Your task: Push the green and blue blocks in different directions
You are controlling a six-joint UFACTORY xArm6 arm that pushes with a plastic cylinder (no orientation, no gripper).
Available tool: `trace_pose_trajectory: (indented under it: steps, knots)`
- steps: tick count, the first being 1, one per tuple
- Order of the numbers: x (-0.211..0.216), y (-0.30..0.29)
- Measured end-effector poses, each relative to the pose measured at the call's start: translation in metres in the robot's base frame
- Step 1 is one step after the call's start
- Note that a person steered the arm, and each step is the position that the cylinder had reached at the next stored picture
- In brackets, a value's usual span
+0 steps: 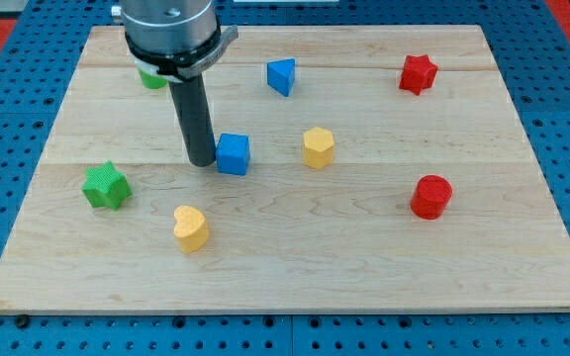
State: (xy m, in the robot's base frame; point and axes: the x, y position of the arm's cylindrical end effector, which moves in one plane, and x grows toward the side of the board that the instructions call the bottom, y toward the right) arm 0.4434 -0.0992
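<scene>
My tip rests on the wooden board just left of a blue cube, touching or nearly touching its left side. A blue triangular block lies near the view's top, right of the arm. A green star block sits at the view's left, below and left of the tip. A second green block is mostly hidden behind the arm at the top left; its shape cannot be made out.
A yellow block lies right of the blue cube. A yellow heart block lies below the tip. A red star is at the top right and a red cylinder-like block at the right.
</scene>
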Motion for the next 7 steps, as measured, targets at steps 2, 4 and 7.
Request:
trace_pose_trajectory:
  steps: [2,4,7]
  knots:
    - [0.072,-0.055]
    - [-0.003,-0.078]
    - [0.047,-0.124]
